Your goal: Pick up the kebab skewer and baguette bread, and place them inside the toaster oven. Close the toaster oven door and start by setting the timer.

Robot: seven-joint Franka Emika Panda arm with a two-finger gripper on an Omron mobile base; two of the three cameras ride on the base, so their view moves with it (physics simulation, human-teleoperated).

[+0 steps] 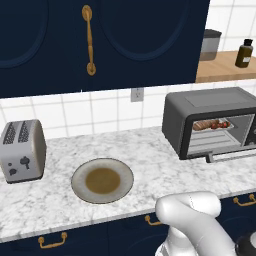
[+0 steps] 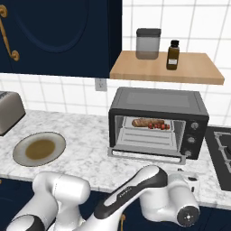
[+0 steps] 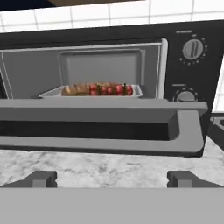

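The dark grey toaster oven stands on the marble counter with its front open. Inside, on a tray on the rack, the tan baguette bread lies side by side with the red-and-brown kebab skewer; both also show as the baguette bread and the kebab skewer. The toaster oven door hangs dropped forward, its grey handle bar nearest me. My gripper is open and holds nothing, low in front of the handle, facing the oven.
Knobs line the oven's right panel. A plate and a silver toaster sit to the left on the counter. A stove lies to the right. Above the oven a wooden shelf carries a jar and a bottle.
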